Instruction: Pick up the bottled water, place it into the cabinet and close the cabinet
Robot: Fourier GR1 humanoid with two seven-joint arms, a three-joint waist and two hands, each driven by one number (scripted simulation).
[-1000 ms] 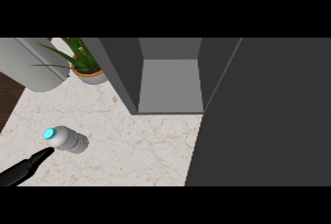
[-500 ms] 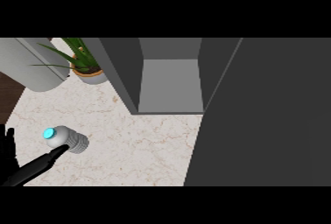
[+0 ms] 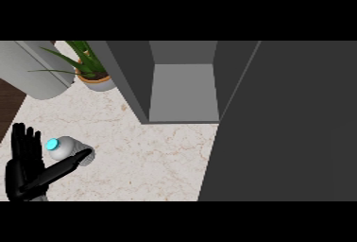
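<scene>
**A:** Black on pale marble: at the far left, the robot's left hand (image 3: 24,175) stands with its fingers (image 3: 25,142) straight and spread. It grips nothing, and the thumb angles out to the right.

**B:** And the thing it's after?

**A:** Right beside it. A small clear plastic water bottle (image 3: 71,148) with a bright cyan cap (image 3: 53,144) stands upright on the speckled stone surface (image 3: 146,160). It sits in the gap between fingers and thumb. The thumb tip is at its body, but I can't tell whether it's touching.

**B:** How will it handle?

**A:** Light, I'd judge, and smooth and round, so it's apt to tip over if it's knocked. Thin plastic may give a little too. The hold to take is round the middle of the body, not that slim cap.

**B:** Moving right?

**A:** At the back there's a pale grey cylinder (image 3: 38,71), then a green leafy plant (image 3: 94,75) in a grey pot. Both are well apart from the bottle. Next is the dark grey cabinet (image 3: 132,80), standing open, with nothing visible in its lighter grey inside.

**B:** So there's room for the bottle.

**A:** It looks so. Its dark cabinet door (image 3: 286,127) stands wide open and fills the right side. It will need closing afterwards. The right hand isn't in shot.
</scene>
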